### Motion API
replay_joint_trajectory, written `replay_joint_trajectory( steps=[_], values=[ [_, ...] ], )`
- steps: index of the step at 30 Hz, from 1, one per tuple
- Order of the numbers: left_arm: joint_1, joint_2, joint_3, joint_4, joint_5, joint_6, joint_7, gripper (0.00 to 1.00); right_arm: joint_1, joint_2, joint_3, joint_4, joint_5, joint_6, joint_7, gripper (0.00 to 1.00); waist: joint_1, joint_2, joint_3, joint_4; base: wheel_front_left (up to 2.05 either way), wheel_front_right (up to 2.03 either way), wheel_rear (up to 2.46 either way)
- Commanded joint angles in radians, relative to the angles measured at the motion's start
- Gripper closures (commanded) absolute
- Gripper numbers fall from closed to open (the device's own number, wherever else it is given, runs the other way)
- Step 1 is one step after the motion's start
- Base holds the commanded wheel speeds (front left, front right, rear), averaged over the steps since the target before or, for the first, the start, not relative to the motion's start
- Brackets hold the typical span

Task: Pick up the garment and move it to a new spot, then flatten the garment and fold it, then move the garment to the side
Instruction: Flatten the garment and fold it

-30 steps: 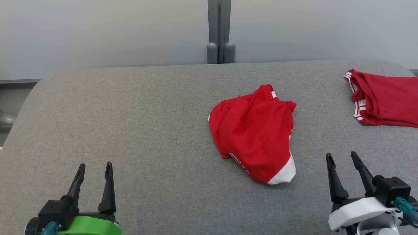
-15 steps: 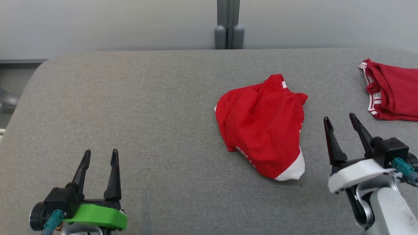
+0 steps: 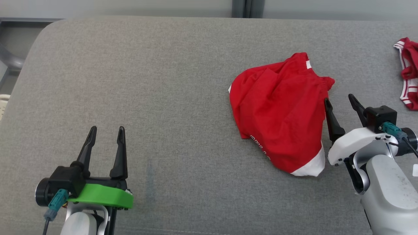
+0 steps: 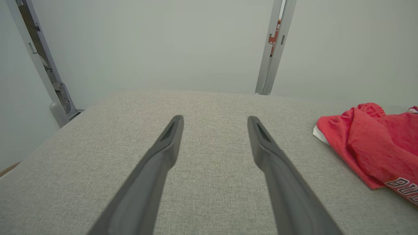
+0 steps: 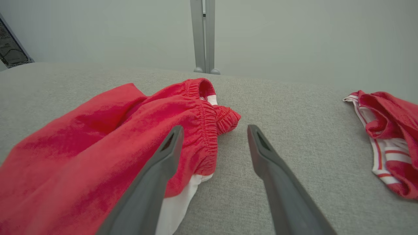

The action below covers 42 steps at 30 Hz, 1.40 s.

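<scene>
On grey surface [image 3: 163, 81], red garment [image 3: 277, 111], waistband [image 3: 298, 58] far, hem [image 3: 308, 167] near

Red garment [image 5: 98, 140], perhaps against spread gripper [image 5: 214, 129]

Your head camera now looks lower and further left, so the whole picture shifts: the grey table [image 3: 156, 75] reaches almost to the top edge, and the second red garment [image 3: 408, 71] is cut off at the right. Your right gripper [image 3: 338, 97] is no longer well short of the garment [image 3: 277, 111]. It now stands at the waistband edge, one finger over red cloth, the other over bare table.
</scene>
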Motion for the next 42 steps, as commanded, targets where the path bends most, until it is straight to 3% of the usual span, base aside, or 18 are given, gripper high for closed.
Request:
replay_joint_trajectory(
  steps=[1,11,12,13,20,29,35,42],
  values=[
    [-0.022,-0.006,-0.004,0.001,0.000,-0.003,0.000,0.00,-0.024,-0.004,0.001,0.041,0.002,-0.002,-0.010,0.00,0.0000,0.0000,0.035,0.031,0.00,0.00,0.00],
    [-0.056,-0.012,-0.023,0.007,-0.006,-0.003,0.000,0.00,-0.105,0.020,0.005,0.314,0.029,-0.002,-0.043,0.00,0.0000,0.0000,0.072,0.066,0.00,0.00,0.00],
    [-0.057,-0.012,-0.024,0.008,-0.006,-0.003,0.000,0.00,-0.109,0.023,0.006,0.331,0.034,-0.002,-0.043,0.66,0.0000,0.0000,0.073,0.068,0.00,0.00,0.00],
    [-0.057,-0.013,-0.024,0.009,-0.006,-0.003,0.000,0.00,-0.113,0.028,0.007,0.347,0.040,-0.002,-0.045,0.98,0.0000,0.0000,0.074,0.070,0.00,0.00,0.00],
    [-0.041,-0.018,-0.009,0.016,0.004,-0.003,0.000,0.00,-0.097,0.010,-0.014,0.366,0.064,-0.003,-0.060,1.00,0.0000,0.0000,0.050,0.065,0.00,0.00,0.00],
    [-0.017,-0.025,-0.006,0.017,0.003,-0.003,0.000,0.00,-0.137,-0.023,-0.021,0.156,0.034,-0.002,-0.064,1.00,0.0000,0.0000,-0.007,0.040,0.00,0.00,0.00],
    [-0.004,-0.031,-0.011,0.020,0.004,-0.003,0.000,0.00,-0.170,0.010,0.058,0.054,0.015,-0.002,-0.062,1.00,0.0000,0.0000,-0.031,0.049,0.00,0.00,0.00],
    [0.005,-0.039,-0.009,0.018,-0.003,-0.003,0.000,0.00,-0.184,0.092,0.223,-0.003,0.016,-0.002,-0.024,1.00,0.0000,0.0000,-0.036,0.081,0.00,0.00,0.00]
  ],
)
